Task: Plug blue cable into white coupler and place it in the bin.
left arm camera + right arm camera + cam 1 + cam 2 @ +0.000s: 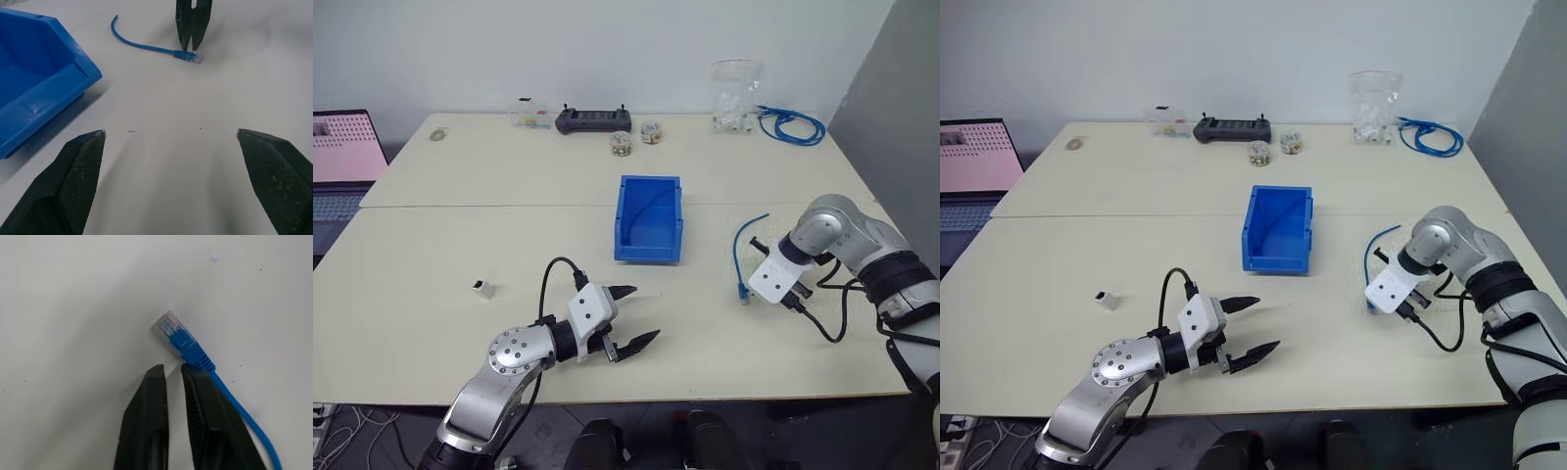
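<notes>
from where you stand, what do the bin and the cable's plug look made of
The bin: looks like molded plastic, bright blue, smooth with a slight sheen on its walls. The blue cable: likely a rubbery plastic jacket, matte blue; its plug is clear hard plastic, with small coloured wires showing through the tip.

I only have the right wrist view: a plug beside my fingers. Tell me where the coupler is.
Observer: The coupler lies alone on the table's left side, far from the cable.
Operator: Give me the bin.
Observer: The bin stands upright mid-table, between coupler and cable.
Operator: Report the left gripper.
Observer: The left gripper is open and holds nothing, near the front edge, to the right of the coupler.
</notes>
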`<state>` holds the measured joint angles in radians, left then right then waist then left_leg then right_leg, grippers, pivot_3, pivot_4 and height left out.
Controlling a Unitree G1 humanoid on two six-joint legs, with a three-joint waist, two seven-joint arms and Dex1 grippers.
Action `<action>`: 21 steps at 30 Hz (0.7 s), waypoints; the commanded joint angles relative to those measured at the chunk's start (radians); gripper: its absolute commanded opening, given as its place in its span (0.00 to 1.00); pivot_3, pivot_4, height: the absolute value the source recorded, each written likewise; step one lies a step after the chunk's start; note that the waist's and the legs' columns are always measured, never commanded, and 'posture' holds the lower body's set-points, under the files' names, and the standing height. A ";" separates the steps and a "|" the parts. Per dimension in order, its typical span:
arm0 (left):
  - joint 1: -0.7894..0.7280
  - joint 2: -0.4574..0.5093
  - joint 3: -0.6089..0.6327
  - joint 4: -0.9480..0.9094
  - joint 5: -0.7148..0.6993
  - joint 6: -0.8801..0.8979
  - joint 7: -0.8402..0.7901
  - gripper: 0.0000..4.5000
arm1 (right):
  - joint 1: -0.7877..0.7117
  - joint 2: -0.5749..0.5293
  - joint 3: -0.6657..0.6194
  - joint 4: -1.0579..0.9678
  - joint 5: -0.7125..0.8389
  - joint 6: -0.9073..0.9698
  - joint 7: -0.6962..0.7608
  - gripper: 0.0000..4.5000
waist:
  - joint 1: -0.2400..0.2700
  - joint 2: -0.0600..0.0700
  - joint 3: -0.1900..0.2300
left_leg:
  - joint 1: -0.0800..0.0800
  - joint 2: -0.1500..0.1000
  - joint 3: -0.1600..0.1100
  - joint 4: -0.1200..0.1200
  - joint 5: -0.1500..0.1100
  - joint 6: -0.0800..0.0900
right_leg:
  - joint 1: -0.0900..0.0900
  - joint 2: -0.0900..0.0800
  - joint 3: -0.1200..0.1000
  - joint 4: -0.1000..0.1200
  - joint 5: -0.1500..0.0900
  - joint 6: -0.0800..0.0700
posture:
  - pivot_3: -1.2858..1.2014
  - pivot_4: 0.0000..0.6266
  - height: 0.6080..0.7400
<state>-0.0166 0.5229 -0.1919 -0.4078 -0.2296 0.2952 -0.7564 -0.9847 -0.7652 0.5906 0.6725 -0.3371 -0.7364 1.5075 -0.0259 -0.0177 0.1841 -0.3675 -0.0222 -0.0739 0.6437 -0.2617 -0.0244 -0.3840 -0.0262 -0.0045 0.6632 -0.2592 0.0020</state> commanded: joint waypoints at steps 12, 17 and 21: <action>-0.011 -0.001 -0.006 -0.033 0.011 -0.012 0.005 1.00 | -0.075 0.035 0.018 0.055 -0.089 -0.077 -0.081 0.86 | -0.001 0.000 0.000 | 0.000 0.000 0.000 0.000 0.000 0.000 | 0.000 0.000 0.000 0.000 0.000 0.000 | 0.52 0.24 1.00; -0.006 0.001 -0.004 -0.026 0.019 -0.023 0.004 1.00 | -0.110 0.071 0.048 0.115 -0.157 -0.092 -0.118 0.86 | -0.003 0.000 0.000 | 0.000 0.000 0.000 0.000 0.000 0.000 | 0.000 0.000 0.000 0.000 0.000 0.000 | 0.52 0.24 1.00; -0.008 -0.001 -0.003 -0.020 0.024 -0.030 0.005 1.00 | -0.139 0.099 0.075 0.159 -0.191 -0.108 -0.117 0.86 | -0.004 0.000 0.000 | 0.000 0.000 0.000 0.000 0.000 0.000 | 0.000 0.000 0.000 0.000 0.000 0.000 | 0.52 0.24 1.00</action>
<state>-0.0214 0.5234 -0.1921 -0.4079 -0.2119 0.2907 -0.7539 -1.1008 -0.6747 0.6518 0.8117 -0.5040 -0.8299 1.3958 -0.0298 -0.0176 0.1844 -0.3673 -0.0222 -0.0735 0.6436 -0.2617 -0.0245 -0.3845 -0.0261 -0.0045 0.6635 -0.2592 0.0018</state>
